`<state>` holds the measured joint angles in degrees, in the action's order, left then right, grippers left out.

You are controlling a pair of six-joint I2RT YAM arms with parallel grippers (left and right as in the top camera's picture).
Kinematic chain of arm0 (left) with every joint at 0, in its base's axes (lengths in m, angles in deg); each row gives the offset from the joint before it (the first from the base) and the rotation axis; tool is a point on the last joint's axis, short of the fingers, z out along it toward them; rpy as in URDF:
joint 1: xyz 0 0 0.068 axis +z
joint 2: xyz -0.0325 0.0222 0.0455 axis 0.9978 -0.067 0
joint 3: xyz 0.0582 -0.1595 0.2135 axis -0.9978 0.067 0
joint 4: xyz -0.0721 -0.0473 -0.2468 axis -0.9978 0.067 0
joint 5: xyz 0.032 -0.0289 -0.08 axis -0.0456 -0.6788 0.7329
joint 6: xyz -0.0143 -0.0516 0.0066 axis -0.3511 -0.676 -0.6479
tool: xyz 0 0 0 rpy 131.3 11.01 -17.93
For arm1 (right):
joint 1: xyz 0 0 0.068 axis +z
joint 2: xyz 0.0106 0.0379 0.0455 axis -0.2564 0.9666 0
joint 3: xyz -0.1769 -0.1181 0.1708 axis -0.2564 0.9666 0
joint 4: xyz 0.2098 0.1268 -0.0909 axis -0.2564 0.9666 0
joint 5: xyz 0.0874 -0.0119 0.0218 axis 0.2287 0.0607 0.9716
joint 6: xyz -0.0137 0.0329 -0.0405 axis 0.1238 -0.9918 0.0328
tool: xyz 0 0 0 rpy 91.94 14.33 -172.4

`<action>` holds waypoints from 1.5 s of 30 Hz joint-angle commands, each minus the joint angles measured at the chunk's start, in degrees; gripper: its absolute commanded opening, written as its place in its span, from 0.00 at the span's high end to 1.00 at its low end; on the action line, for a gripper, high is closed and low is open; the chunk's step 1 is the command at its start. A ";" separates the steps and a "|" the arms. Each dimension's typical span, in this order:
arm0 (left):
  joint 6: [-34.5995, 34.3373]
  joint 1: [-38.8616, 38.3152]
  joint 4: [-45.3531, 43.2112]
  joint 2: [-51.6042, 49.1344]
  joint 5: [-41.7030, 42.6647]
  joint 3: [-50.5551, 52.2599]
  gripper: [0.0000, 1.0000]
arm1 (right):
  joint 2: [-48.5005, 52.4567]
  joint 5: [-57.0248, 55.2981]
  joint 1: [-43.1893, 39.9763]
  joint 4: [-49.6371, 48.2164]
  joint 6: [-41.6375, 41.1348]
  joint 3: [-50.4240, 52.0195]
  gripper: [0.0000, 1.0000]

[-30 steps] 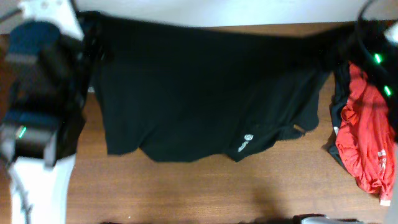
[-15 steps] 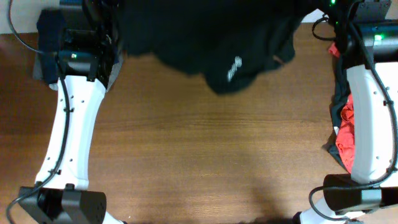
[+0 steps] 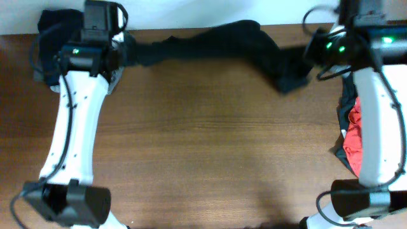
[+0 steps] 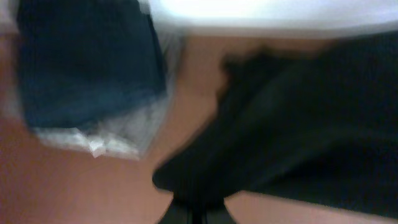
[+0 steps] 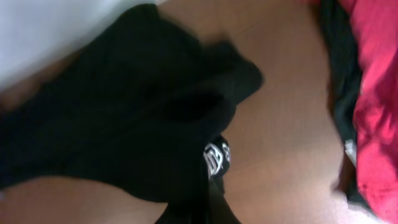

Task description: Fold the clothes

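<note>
Lettering (image 5: 216, 158) on black garment (image 5: 124, 118); right wrist only

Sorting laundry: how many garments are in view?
5: black one stretched along the far edge, navy on grey at left, red on a dark one at right. Others may hide beneath.

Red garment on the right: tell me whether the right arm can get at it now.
Probably not yet: the right gripper is shut on the black garment stretched across to the left gripper. The red garment lies uncovered beside that arm.
</note>
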<state>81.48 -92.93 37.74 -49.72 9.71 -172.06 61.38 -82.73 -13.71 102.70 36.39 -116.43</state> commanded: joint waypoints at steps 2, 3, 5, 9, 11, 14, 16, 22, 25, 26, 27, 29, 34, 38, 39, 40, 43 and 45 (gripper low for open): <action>-2.58 0.44 7.06 -5.66 9.11 -0.04 0.99 | 1.07 1.97 2.69 2.10 -0.02 9.81 0.96; -2.58 0.44 9.44 -6.80 10.95 -0.04 0.99 | 1.07 1.97 3.13 2.32 -0.04 12.02 0.96; -2.56 0.42 13.25 -8.50 12.52 -0.04 0.99 | 1.07 1.95 3.78 2.75 -0.02 15.45 0.96; -2.16 0.39 19.21 -11.32 12.61 -0.04 0.99 | 1.07 1.97 4.59 3.54 -0.02 20.68 0.96; -2.14 0.39 21.64 -12.20 12.57 -0.04 0.99 | 1.07 1.64 4.57 4.98 -0.02 21.84 0.96; -2.16 0.39 25.62 -12.70 11.54 -0.02 0.99 | 1.07 -0.31 4.57 7.87 -0.26 22.32 0.96; -2.21 0.39 27.58 -12.70 9.22 0.02 0.99 | 1.05 -1.57 4.57 9.27 -0.52 22.32 0.96; -4.39 0.39 33.31 -12.63 6.95 0.00 0.99 | 0.48 -5.18 4.59 13.33 -5.77 22.32 0.96; -6.32 0.39 34.93 -12.63 4.79 0.00 0.99 | -1.16 -7.17 5.25 13.57 -8.15 22.32 0.96; -6.49 0.39 35.41 -12.61 4.52 0.00 0.99 | -1.92 -8.00 5.55 13.79 -8.96 22.32 0.96; -6.49 0.39 35.78 -12.44 4.55 0.00 0.99 | -2.82 -8.79 5.90 14.19 -9.66 22.32 0.96; -6.95 0.37 36.28 -11.74 4.50 0.00 0.99 | -4.81 -9.25 6.45 15.04 -9.94 22.32 0.96; -8.20 0.39 35.89 -7.56 3.63 0.00 0.99 | -8.85 -8.81 6.82 15.87 -10.01 22.67 0.96; -8.15 0.39 35.91 -4.57 3.50 0.00 0.99 | -10.38 -8.79 6.82 15.85 -10.84 23.67 0.96; -8.15 0.39 36.09 -4.50 3.52 0.00 0.99 | -10.38 -8.79 6.82 15.85 -10.84 23.78 0.96; -8.15 0.39 36.59 -4.48 3.52 0.00 0.99 | -10.36 -8.74 6.82 15.85 -10.84 23.96 0.96; -7.87 0.37 37.53 -4.46 3.76 0.48 0.99 | -10.38 -6.67 6.84 15.87 -10.82 24.46 0.96; -7.69 0.11 37.53 -4.11 4.61 0.90 0.99 | -10.38 -4.96 6.84 15.87 -10.80 24.57 0.96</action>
<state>74.11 -92.88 75.18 -55.03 14.54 -171.88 51.63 -88.91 -7.19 118.27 26.46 -92.23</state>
